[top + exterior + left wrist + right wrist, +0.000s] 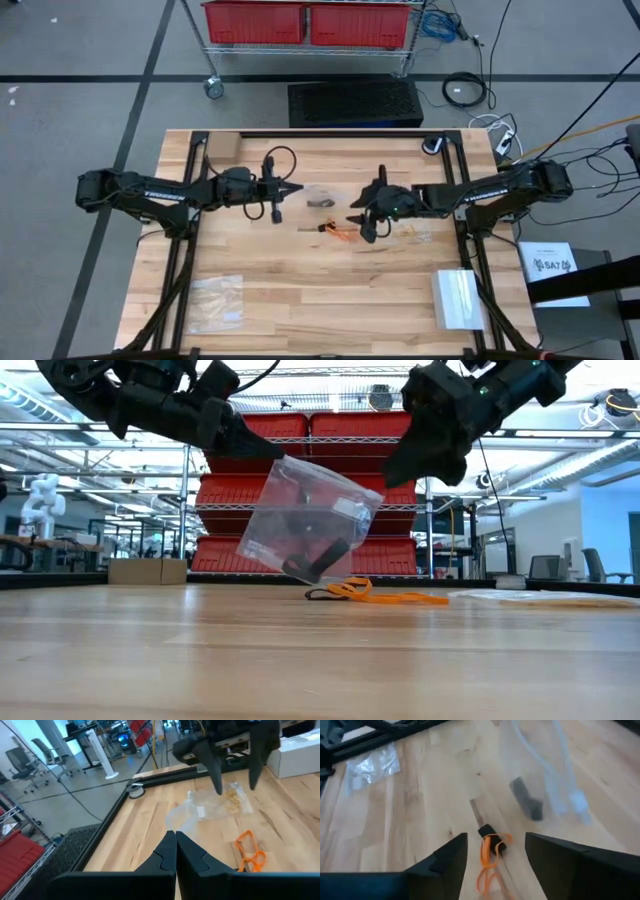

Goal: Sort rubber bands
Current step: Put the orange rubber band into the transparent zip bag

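On the near left of the counter (300, 290) lies a flat clear bag (217, 300), well apart from the work. Farther in, the left pincer (298, 187) is pinched closed on the top edge of a second clear bag (310, 520), which hangs tilted with its lower corner close to the wood; dark bands (318, 560) sit bunched at its low end. Just right of that bag, near the middle of the counter, a small tangle of orange rubber bands (338, 231) lies on the wood with a black band (492, 840) caught in it. The right pincer (495, 852) hovers directly over this tangle with its fingers spread wide, holding nothing. Right of it a third bag (235, 800) with yellow-tan bands lies flat, and a white box (458, 298) sits at the near right corner.

The likely trouble is the tangle: closing on it could lift orange and black together, mixing the colours. Thin loops may also slip or spring from the fingers. The hanging bag is held by one edge only, so a nudge from the right arm could swing it or spill the dark bands.
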You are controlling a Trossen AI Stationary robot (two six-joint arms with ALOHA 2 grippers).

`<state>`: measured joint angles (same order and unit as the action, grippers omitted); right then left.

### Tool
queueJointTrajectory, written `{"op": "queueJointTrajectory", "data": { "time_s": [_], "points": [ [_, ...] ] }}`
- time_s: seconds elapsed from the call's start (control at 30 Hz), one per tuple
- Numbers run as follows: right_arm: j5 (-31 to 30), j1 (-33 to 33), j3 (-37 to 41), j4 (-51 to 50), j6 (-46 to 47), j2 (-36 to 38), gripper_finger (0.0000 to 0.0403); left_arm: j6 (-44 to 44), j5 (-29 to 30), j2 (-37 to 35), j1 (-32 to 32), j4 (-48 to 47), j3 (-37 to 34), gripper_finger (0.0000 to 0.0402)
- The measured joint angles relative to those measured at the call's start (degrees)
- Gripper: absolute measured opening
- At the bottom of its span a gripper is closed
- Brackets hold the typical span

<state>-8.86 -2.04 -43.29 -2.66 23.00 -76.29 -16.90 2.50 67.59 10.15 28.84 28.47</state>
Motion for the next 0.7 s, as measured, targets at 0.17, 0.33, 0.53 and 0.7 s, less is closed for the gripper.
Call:
{"op": "queueJointTrajectory", "data": {
  "time_s": [0.17, 0.33, 0.53, 0.7],
  "points": [
    [0.24, 0.02, 1.62, 2.67, 3.33, -6.28, 0.0191, -0.02, 1.97, -0.58, 0.00, -0.52, 0.00, 0.0000],
    [4.71, 0.16, 1.62, 11.66, 4.55, -14.95, 0.0180, 0.02, 3.31, -2.10, 0.00, -2.34, -0.02, 0.0000],
    [4.57, 1.06, 1.66, 14.60, 6.24, -21.94, 0.0163, 0.05, 4.10, -3.07, 0.00, -3.67, -0.02, 0.0000],
    [7.89, 1.29, 1.66, 19.38, 6.37, -24.52, 0.0129, 0.06, 4.11, -3.15, 0.00, -3.89, -0.02, 0.0000]
  ]
}}
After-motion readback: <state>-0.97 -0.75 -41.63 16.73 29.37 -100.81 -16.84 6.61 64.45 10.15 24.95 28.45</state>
